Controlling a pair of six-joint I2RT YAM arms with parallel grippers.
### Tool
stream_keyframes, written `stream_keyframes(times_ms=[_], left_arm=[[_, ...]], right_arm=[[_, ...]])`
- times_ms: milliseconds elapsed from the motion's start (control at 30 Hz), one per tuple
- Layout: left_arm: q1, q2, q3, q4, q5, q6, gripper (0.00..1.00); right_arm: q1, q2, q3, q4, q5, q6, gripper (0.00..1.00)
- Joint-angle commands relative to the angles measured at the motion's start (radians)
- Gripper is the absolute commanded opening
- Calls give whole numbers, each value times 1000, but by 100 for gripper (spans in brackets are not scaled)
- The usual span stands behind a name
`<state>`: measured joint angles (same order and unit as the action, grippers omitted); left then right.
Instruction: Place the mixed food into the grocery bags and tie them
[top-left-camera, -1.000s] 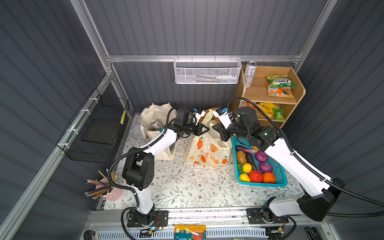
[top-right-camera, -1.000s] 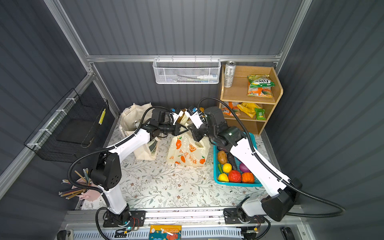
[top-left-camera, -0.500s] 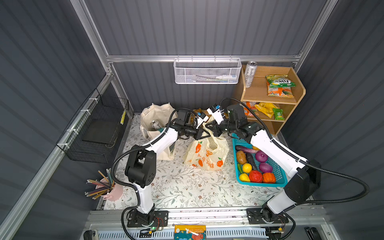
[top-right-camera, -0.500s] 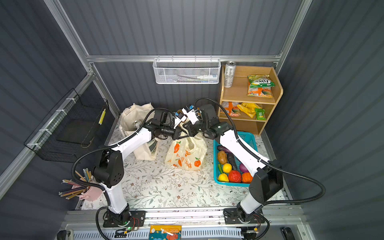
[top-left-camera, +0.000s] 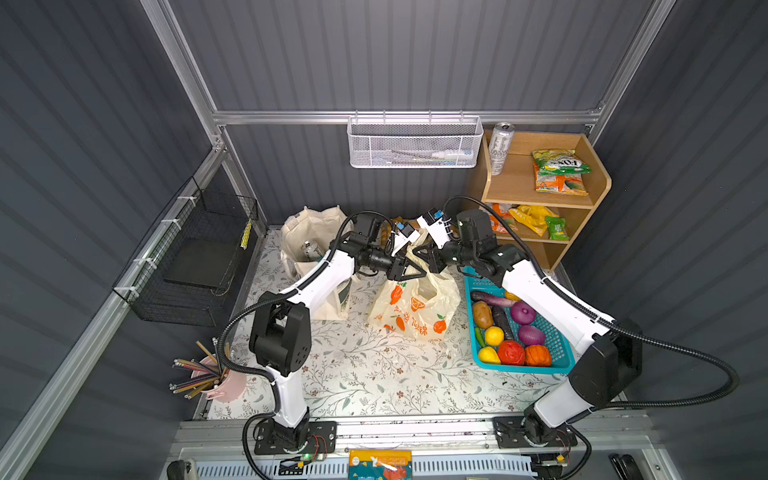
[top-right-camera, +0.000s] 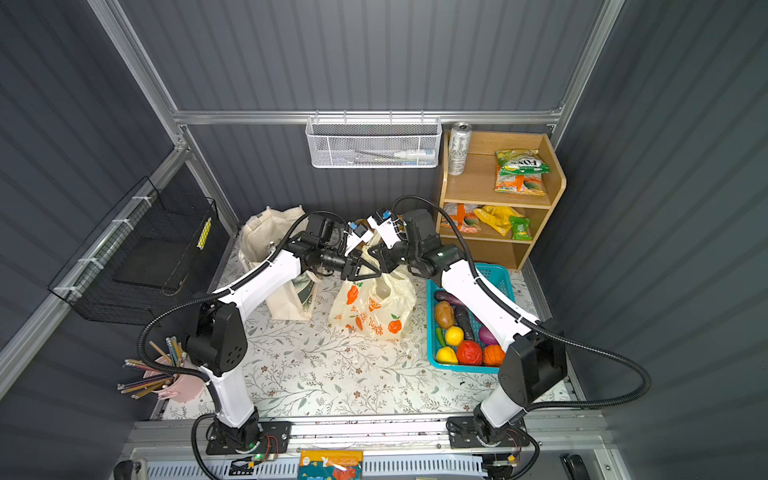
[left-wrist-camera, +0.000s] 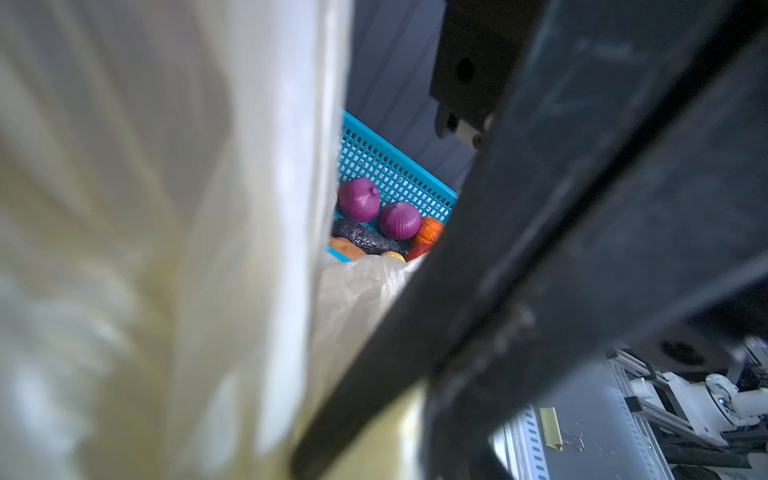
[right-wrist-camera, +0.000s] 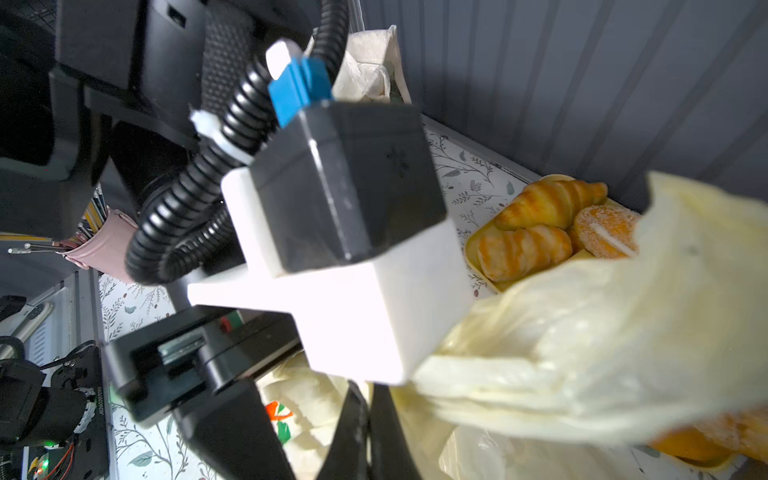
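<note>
Pale-yellow film, thin & translucent w/ orange fruit print: that's the plastic bag (top-left-camera: 415, 307). It stands crumpled on the floral mat (top-left-camera: 374, 374) btw the canvas tote (top-left-camera: 309, 245) and the turquoise basket (top-left-camera: 559, 361), long axis upright, handles drawn up. We see the right gripper (top-left-camera: 420, 252) closed, apparently pinching a handle, though the wrist view blurs the contact. The left gripper (top-left-camera: 415, 269) sits just beside it over the bag mouth, jaws partly apart. Film lies against one finger (left-wrist-camera: 540, 257); we can't tell if it's gripped.
</note>
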<state>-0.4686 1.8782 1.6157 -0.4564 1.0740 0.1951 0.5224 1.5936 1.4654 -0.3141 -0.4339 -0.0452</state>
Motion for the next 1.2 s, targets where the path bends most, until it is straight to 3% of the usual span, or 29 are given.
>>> stream_keyframes(times_ms=[0,200,367,767,833,900,967,1167], left_arm=[[11,-35,33,-6,78,9,42],[12,-46,-37,228,88,-163,42],[11,-37,-50,272,59,-193,39],[10,-59,-122,392,0,-253,10],[10,-58,-126,406,-2,-262,3],[10,-59,-129,404,-6,-261,0],[10,-58,-132,399,-10,-255,0],[11,-69,-136,378,-18,-242,0]], right_arm=[[2,-12,-13,4,-24,2,0],[20,-17,-13,30,-73,42,0],[43,-11,-7,44,-79,61,0],[50,-16,-36,68,-86,100,5],[50,-24,-39,61,-80,96,13],[41,-44,-42,50,-65,102,35],[5,-83,-53,46,-86,139,45],[-124,-290,-195,100,-139,260,58]])
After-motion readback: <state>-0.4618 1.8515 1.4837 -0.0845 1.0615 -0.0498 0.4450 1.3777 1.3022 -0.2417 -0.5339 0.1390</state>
